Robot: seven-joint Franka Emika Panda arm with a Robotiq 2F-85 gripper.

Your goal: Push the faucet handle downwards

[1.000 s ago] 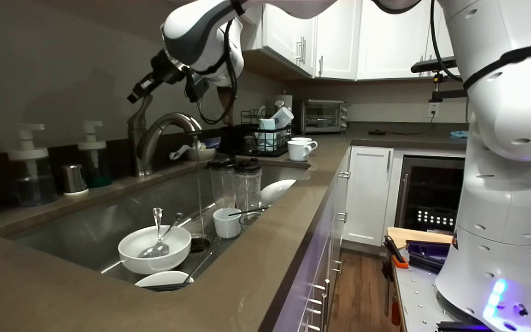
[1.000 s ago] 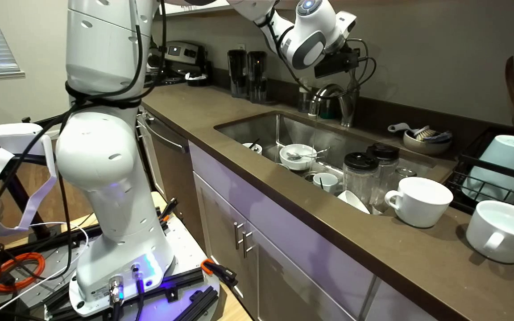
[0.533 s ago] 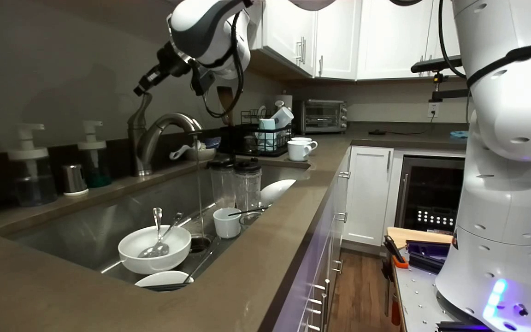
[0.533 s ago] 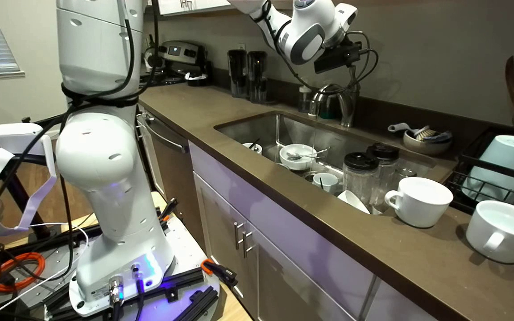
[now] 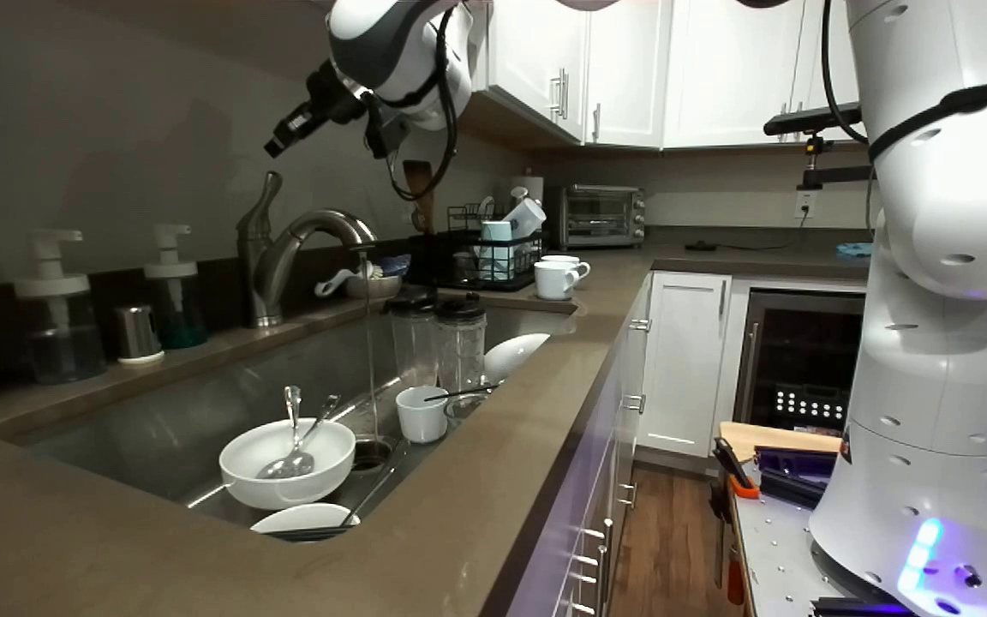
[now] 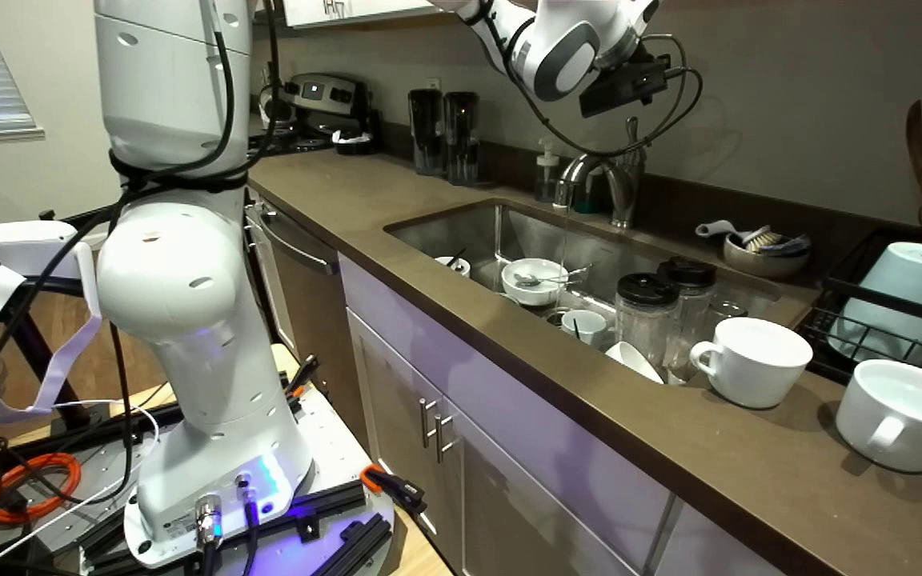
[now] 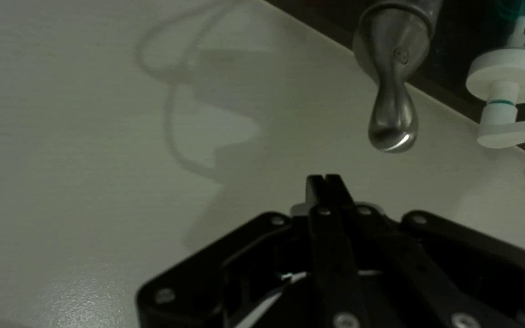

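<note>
The faucet handle [image 5: 262, 204] is a slim brushed-metal lever standing raised above the faucet body, beside the arched spout [image 5: 322, 224]. It also shows in an exterior view [image 6: 631, 136] and in the wrist view [image 7: 393, 109], its rounded tip toward the fingertips. A thin stream of water [image 5: 370, 343] runs from the spout into the sink. My gripper [image 5: 273, 149] is just above the handle's tip, with a small gap. In the wrist view the gripper [image 7: 325, 177] has its fingers together with nothing between them. In an exterior view the wrist camera [image 6: 625, 86] hides the fingers.
The wall is close behind the faucet. Pump-topped soap bottles [image 5: 172, 287] and a metal cup [image 5: 139, 332] stand beside it. The sink [image 5: 142, 437] holds bowls, a cup and lidded bottles. A dish rack [image 5: 506, 257] and white mugs [image 5: 555, 279] are on the counter.
My gripper has risen and drawn back from the handle's tip, which it overlapped in view earlier. A gap now shows. The handle looks unmoved and the water keeps running.
</note>
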